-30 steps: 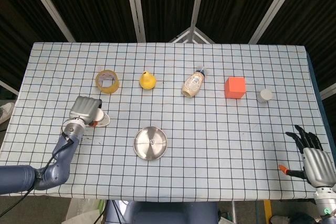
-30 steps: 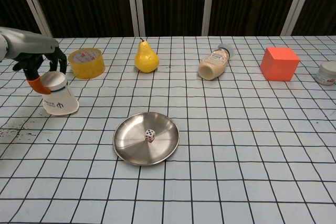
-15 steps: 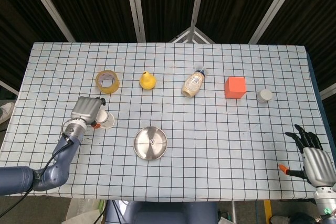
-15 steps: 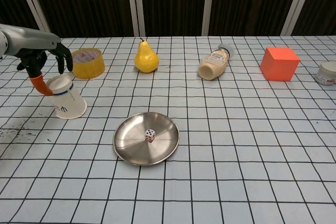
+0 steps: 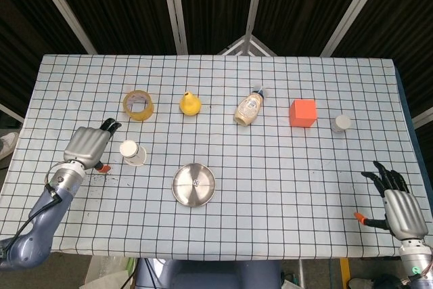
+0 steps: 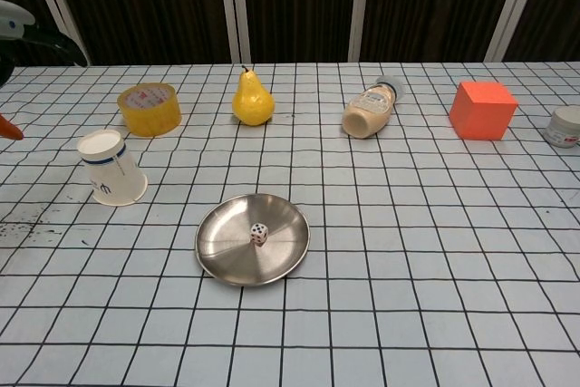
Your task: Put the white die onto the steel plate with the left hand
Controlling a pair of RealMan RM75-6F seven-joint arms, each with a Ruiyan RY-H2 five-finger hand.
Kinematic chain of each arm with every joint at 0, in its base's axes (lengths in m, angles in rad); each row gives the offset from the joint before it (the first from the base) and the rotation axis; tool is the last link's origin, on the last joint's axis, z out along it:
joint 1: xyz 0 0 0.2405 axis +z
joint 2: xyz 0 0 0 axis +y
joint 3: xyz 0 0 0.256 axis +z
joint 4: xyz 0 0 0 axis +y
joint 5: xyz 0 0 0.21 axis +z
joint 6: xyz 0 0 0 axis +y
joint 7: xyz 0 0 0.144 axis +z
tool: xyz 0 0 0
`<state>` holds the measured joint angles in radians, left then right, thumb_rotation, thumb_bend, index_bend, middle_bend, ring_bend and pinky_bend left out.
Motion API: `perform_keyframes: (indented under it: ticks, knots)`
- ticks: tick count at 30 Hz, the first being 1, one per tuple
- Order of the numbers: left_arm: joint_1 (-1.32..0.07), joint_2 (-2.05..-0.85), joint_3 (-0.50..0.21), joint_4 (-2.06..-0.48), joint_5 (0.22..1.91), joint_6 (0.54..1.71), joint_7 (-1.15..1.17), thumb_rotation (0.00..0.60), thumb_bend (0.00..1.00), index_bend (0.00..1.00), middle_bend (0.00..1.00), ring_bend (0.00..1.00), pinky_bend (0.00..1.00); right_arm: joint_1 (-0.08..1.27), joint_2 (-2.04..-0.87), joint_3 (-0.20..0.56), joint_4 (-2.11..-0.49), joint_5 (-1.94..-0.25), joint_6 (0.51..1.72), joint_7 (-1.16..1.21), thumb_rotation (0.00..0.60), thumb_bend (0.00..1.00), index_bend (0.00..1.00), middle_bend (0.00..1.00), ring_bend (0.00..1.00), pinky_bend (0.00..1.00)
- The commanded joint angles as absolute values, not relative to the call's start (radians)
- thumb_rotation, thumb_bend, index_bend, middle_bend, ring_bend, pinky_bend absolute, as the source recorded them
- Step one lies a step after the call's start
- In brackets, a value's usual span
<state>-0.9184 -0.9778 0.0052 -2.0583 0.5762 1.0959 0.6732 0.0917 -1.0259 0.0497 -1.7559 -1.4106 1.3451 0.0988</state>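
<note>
one small white die (image 6: 259,234) resting near the middle of the steel plate (image 6: 217,260), likely light, rigid and slick, best pinched across opposite flat faces; left robot hand (image 5: 86,145) spread and empty, left of the plate.

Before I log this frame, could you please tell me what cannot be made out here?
- Left hand: chest view cuts it off at the left edge.
- Right hand: outside the chest view.
- White die: too small in the head view; pips unreadable.
- Paper cup: print too small.
</note>
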Motion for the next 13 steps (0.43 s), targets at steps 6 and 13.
perform_keyframes:
  ticks: [6, 13]
  knots:
    - [-0.325, -1.033, 0.269, -1.854, 1.514, 1.689, 0.317, 0.6, 0.18, 0.27, 0.19, 0.44, 0.49, 0.088, -1.026, 0.039, -1.763, -1.447, 1.36, 0.096, 0.6, 0.14, 0.23, 0.03, 0.1, 0.0]
    - [-0.196, -1.145, 0.251, -1.666, 1.443, 1.714, 0.25, 0.6, 0.19, 0.22, 0.11, 0.13, 0.17, 0.077, -1.041, 0.043, -1.763, -1.465, 1.404, 0.048, 0.6, 0.14, 0.23, 0.03, 0.1, 0.0]
